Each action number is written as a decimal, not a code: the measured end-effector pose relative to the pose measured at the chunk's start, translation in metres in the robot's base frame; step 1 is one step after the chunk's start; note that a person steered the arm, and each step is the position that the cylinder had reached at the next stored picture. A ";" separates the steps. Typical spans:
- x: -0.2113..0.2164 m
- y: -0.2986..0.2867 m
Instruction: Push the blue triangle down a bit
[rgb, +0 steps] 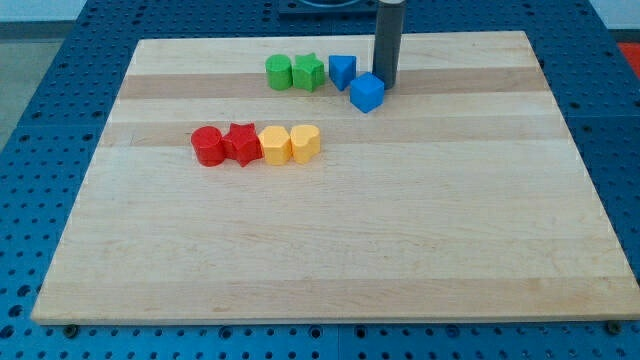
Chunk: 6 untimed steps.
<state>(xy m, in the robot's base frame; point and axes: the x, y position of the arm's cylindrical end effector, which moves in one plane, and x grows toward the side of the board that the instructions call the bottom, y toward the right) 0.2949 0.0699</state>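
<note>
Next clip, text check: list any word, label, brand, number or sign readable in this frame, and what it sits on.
None: no readable text, number or logo shows anywhere.
Wooden board: bare grain only.
Blocks, including the blue triangle and blue cube: plain coloured faces, unmarked.
Dark rod ending in my tip, just to the view's right of the blue triangle: unmarked.
Blue perforated table around the board: holes only.

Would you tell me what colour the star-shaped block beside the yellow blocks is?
The star block is red, seen in the camera view.
</note>
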 end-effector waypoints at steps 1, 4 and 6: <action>-0.026 0.000; -0.049 -0.032; -0.033 -0.036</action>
